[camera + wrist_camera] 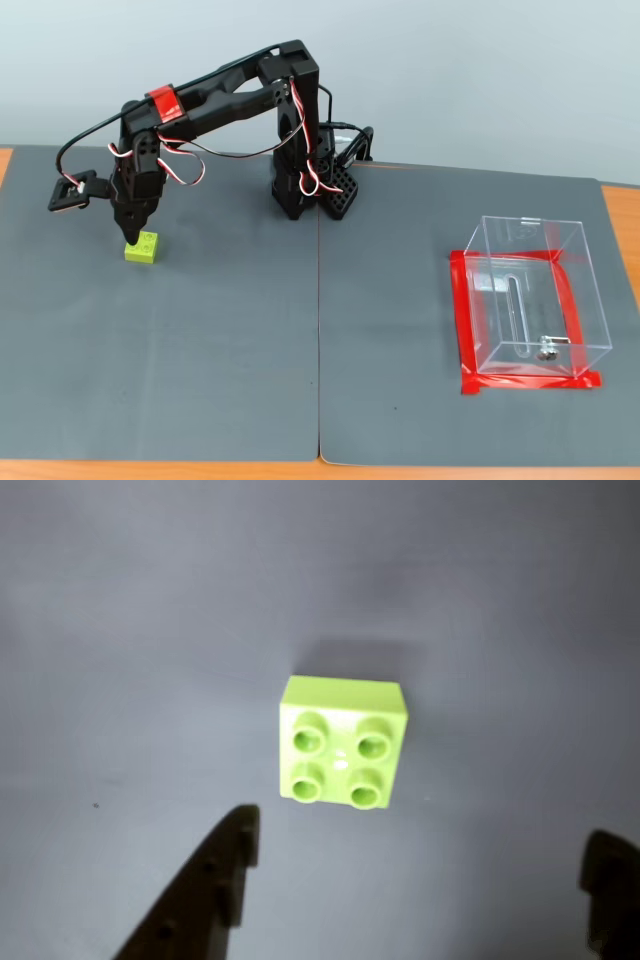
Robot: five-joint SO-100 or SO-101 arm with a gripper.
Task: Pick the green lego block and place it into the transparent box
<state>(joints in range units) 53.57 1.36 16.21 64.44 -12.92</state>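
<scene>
The green lego block (343, 742) is a small lime-green 2x2 brick lying studs up on the grey mat, in the middle of the wrist view. My gripper (420, 835) is open, its two dark fingers at the bottom left and bottom right, wide apart, just short of the block and not touching it. In the fixed view the gripper (132, 236) points down right above the block (141, 247) at the left of the mat. The transparent box (590, 300) stands empty on the right, edged by red tape (530, 382).
The arm's base (300, 185) stands at the back middle of the grey mat (320, 350), with loose red and white cables along the arm. A seam runs down the mat's middle. Orange table edge shows at the sides and front.
</scene>
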